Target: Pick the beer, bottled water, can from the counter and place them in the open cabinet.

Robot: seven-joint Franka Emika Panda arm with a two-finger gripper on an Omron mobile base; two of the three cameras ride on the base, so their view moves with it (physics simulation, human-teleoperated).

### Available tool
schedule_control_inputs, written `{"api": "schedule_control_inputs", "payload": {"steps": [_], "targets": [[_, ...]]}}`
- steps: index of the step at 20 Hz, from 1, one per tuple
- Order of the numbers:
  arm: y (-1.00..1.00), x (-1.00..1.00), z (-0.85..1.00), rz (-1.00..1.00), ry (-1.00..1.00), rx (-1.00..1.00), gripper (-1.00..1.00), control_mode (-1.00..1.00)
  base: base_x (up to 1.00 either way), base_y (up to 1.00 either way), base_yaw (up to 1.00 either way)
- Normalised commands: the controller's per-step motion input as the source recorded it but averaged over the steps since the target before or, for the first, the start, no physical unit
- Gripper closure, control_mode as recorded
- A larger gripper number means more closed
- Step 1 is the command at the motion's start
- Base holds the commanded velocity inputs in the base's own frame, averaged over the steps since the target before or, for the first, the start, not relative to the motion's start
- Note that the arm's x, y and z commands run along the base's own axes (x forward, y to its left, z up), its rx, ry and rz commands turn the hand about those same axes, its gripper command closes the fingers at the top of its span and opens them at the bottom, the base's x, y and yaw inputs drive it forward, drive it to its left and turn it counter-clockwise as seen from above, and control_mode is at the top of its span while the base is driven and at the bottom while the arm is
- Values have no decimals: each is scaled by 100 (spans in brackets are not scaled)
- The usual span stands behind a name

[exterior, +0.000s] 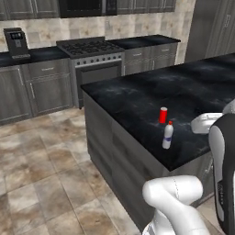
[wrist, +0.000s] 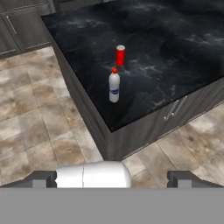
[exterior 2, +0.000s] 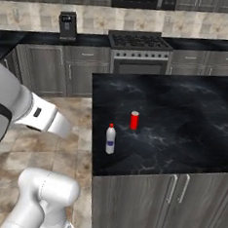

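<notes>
One bottled water (exterior: 168, 136), one can (exterior: 163, 115), both upright on the counter (exterior: 137, 98), near its corner. Can stands just behind the bottle, apart, not touching. Bottle sits close to the counter's side edge above the tiled floor (exterior: 41, 183); can slightly further in. Rest of the black top around them is bare, open room on all sides.

Hand view: gripper (wrist: 118, 179) high above the floor off the counter corner, well apart from both items; the two finger tips (wrist: 43, 179) stand wide apart, spread, nothing between them.

Right base view shows two base-cabinet handles (exterior 2: 178, 187) under the counter front. Both base views show one stove (exterior: 92, 50) and one coffee machine (exterior: 16, 41) on the far wall run.
</notes>
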Motion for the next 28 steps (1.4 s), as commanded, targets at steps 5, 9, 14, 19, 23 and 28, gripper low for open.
{"api": "schedule_control_inputs", "payload": {"steps": [5, 9, 14, 19, 23, 28], "targets": [[-7, 16, -32, 0, 1, 0, -100, -100, 0, 0, 0], [0, 22, -30, 0, 0, 0, -100, -100, 0, 0, 0], [-1, 24, -25, -1, 0, 0, -100, -100, 0, 0, 0], [-5, 35, -16, -1, 0, 0, -100, -100, 0, 0, 0], [-2, 40, -13, -2, 0, 0, -100, -100, 0, 0, 0], [-1, 28, -25, -1, 0, 0, -100, -100, 0, 0, 0]]}}
